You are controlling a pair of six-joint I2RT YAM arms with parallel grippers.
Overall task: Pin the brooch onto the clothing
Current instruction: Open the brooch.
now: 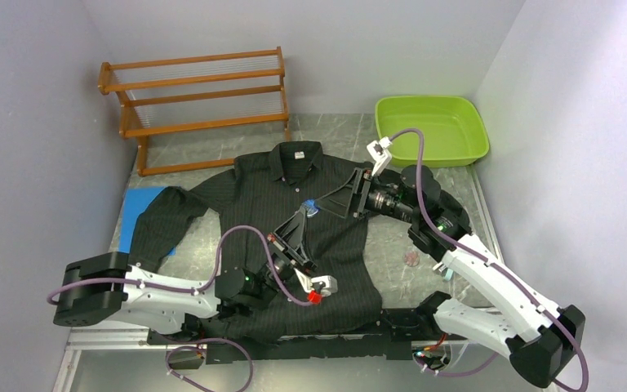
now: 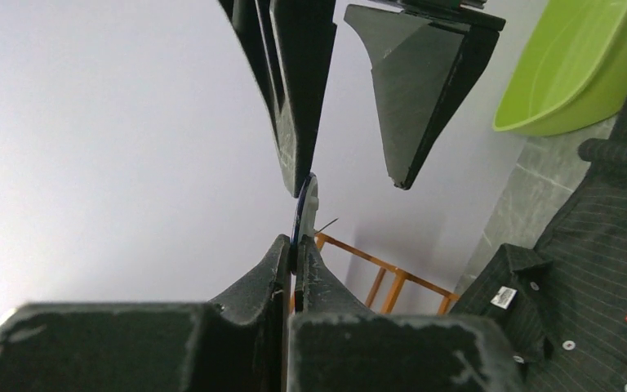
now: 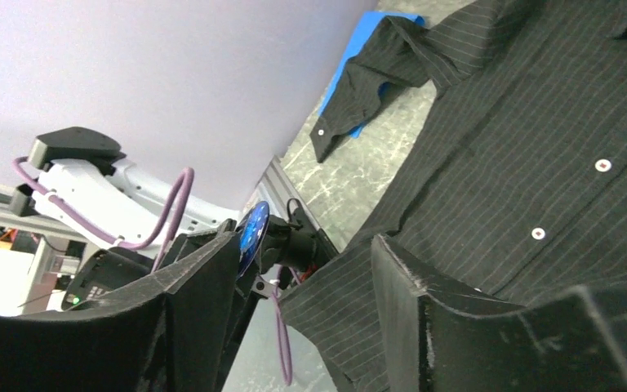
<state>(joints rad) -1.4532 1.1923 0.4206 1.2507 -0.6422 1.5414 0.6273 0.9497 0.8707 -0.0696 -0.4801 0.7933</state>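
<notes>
The left gripper [image 2: 294, 255] is clamped shut on the brooch [image 2: 304, 208], which shows only edge-on, above the clothing [image 1: 326, 245] spread flat on the tabletop [image 1: 392, 237]. The right gripper [image 3: 302, 269] stands partly open, with one finger beside the brooch; whether they touch is unclear.

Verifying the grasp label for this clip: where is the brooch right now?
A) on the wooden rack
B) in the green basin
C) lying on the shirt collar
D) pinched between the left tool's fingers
D: the left wrist view shows the left tool shut on the brooch, seen edge-on between its fingertips.
</notes>
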